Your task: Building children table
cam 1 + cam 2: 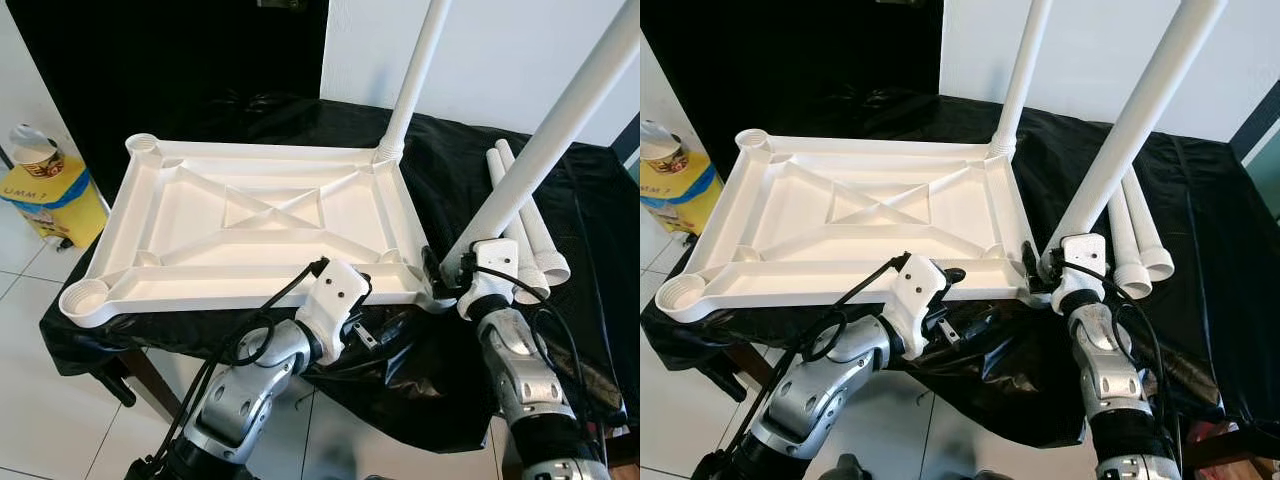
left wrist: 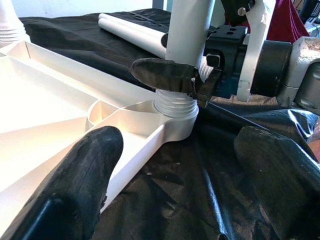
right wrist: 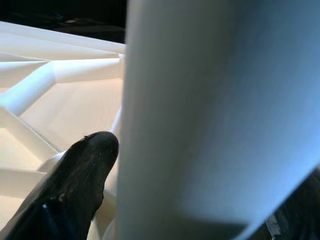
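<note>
Right gripper [image 2: 197, 80]: open around second leg [image 1: 545, 140] at near socket. Left gripper [image 2: 175, 185]: agape beside tabletop [image 1: 250, 230]. One leg [image 1: 415, 75] fitted; spare legs [image 1: 530, 225] remaining.

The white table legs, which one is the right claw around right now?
The leg at the tabletop's near right corner, with the right claw open around its base. The far-corner leg stands alone, and two spare legs lie on the black cloth.

a plain home room: white tiled floor [image 1: 30, 420] under a table draped in black sheet [image 1: 590, 230], white wall [image 1: 500, 60] behind it.
</note>
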Motion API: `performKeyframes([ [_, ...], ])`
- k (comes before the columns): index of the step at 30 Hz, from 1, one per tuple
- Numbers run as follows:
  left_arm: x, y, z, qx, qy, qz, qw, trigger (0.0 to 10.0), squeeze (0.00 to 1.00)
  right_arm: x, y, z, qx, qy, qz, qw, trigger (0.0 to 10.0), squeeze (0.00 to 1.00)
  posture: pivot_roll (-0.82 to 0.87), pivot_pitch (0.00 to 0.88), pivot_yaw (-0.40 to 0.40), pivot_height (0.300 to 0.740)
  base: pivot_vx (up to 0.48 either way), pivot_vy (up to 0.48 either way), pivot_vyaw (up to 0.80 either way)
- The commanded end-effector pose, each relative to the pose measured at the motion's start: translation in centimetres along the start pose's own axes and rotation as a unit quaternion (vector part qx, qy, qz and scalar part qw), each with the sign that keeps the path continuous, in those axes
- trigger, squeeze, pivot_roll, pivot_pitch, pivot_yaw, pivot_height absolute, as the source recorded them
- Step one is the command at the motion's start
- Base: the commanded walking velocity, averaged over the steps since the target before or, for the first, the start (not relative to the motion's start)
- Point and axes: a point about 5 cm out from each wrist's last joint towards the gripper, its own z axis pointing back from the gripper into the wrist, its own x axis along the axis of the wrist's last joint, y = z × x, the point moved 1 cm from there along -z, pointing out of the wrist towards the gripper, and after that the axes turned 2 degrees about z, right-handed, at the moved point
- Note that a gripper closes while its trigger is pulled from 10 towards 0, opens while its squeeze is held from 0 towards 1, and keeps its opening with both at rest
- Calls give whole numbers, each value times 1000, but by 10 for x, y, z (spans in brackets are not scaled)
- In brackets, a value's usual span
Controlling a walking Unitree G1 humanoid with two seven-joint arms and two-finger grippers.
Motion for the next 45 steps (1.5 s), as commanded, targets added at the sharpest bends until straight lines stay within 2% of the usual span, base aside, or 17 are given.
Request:
performKeyframes([
  [1,4,0,-2,7,-3,-4,1000,10000,0,0,-7,-2,5,3,0,1000,10000,0,99,56,-122,740,0,0,0],
  [7,3,-1,-2,4,-2,-5,1000,10000,0,-2,-6,-8,43,4,15,999,10000,0,103,52,-118,740,0,0,0],
  [8,3,-1,-1,4,-2,-5,1000,10000,0,-2,-6,-10,49,5,18,999,8118,0,106,51,-115,740,0,0,0],
  [10,3,-1,-1,3,-2,-5,1000,10000,0,-2,-6,-11,52,5,20,998,8118,0,106,51,-115,740,0,0,0],
  [11,3,-1,-1,3,-1,-6,1000,10000,0,-2,-6,-12,54,5,19,998,2510,0,114,52,-112,740,0,0,0],
  [12,3,0,-1,3,0,-7,1000,10000,0,-2,-5,-13,55,5,17,998,980,0,126,52,-115,740,0,0,0],
  [13,3,0,-1,3,0,-7,1000,10000,0,-2,-5,-13,55,5,17,998,980,0,126,52,-115,740,0,0,0],
  [14,3,0,0,3,1,-8,1000,10000,0,-3,-5,-13,55,5,15,998,0,0,128,53,-116,740,0,0,0],
  [20,3,0,2,7,3,-9,1000,10000,0,-12,-5,-13,51,21,-3,998,0,0,148,56,-136,740,0,0,0],
  [21,2,-2,2,10,4,-8,1000,10000,0,-15,-5,-13,44,29,-13,999,10000,0,151,56,-141,740,0,0,0],
  [36,1,-3,2,12,3,-6,1000,10000,0,-23,3,-5,-12,44,-24,999,10000,0,150,48,-145,740,0,0,0],
  [40,1,-4,1,7,3,-7,1000,10000,0,-27,7,-1,-59,57,-23,996,10000,0,144,43,-142,740,0,0,0],
  [41,1,-4,1,5,3,-7,1000,10000,0,-29,10,3,-96,66,-28,993,10000,0,139,39,-141,740,0,0,0],
  [43,1,-4,1,5,3,-7,1000,10000,0,-29,10,3,-96,66,-28,993,10000,0,139,39,-141,740,0,0,0],
  [45,1,-4,0,4,3,-7,1000,10000,0,-29,16,7,-132,68,-26,989,10000,0,138,33,-142,740,0,0,0],
])
